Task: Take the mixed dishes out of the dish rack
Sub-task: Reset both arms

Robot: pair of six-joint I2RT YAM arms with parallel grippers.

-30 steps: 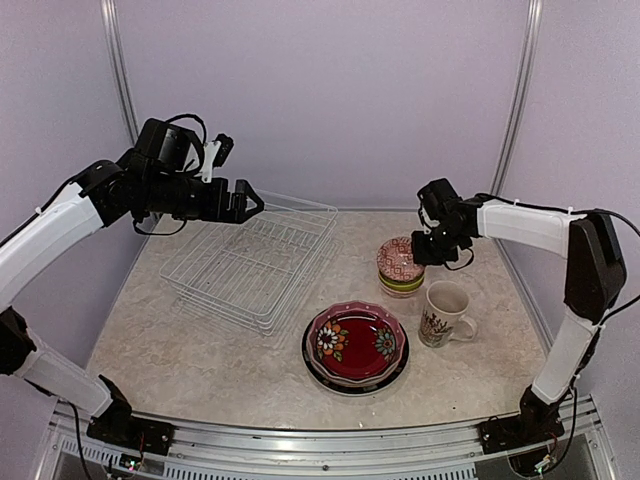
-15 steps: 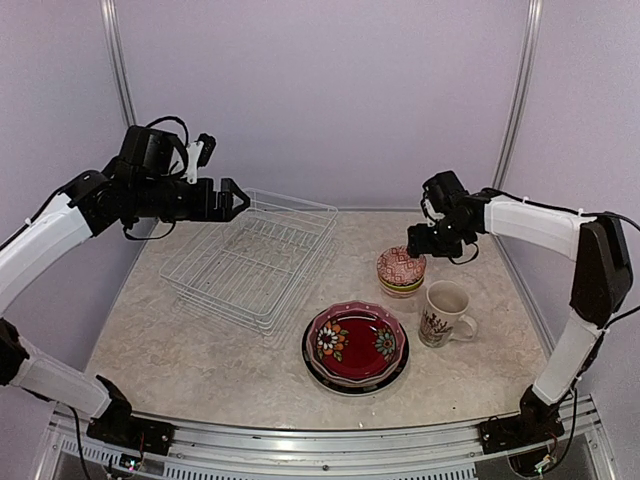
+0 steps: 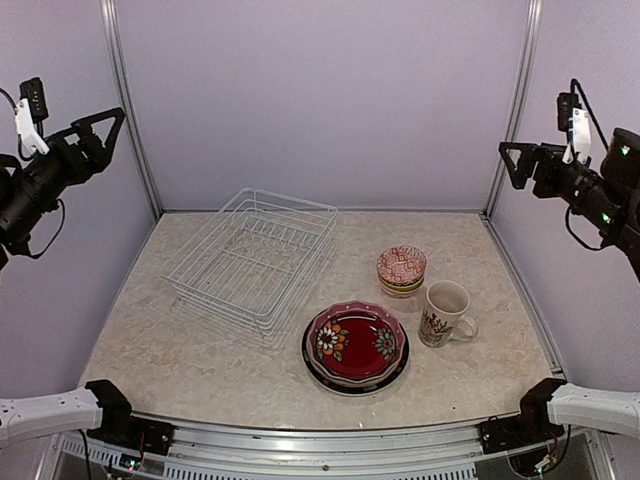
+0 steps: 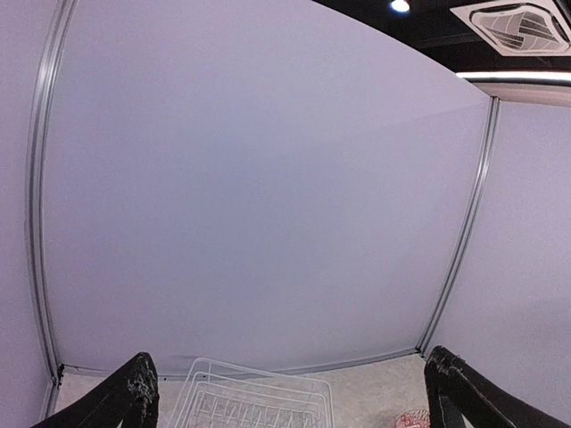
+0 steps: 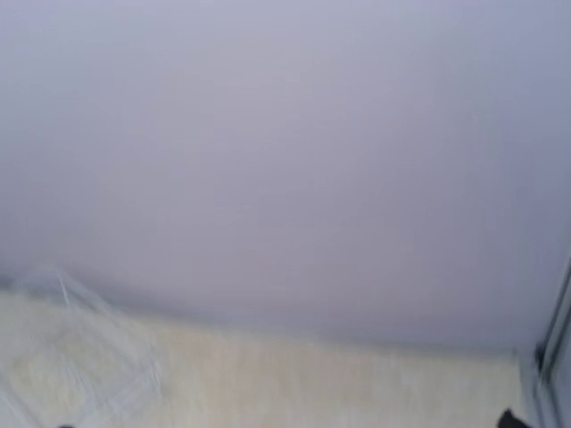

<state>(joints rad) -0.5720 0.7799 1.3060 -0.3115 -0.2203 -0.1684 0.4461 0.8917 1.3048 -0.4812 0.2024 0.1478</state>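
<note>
Pale lavender panel walls (image 3: 320, 100), joined at grey metal corner posts (image 3: 128, 110), enclose a beige marbled tabletop (image 3: 200, 350) edged by a silver aluminium rail (image 3: 320, 440), beneath a dark ceiling (image 4: 428, 22) with a round white lamp (image 4: 400, 5) and square white vent (image 4: 517, 22).

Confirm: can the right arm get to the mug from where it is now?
Probably yes. The right gripper sits high off to the right, open and empty. The mug stands upright on the right of the table with nothing above it; the bowl stack and plates are beside it, not covering it.

No readable text (mug included).
</note>
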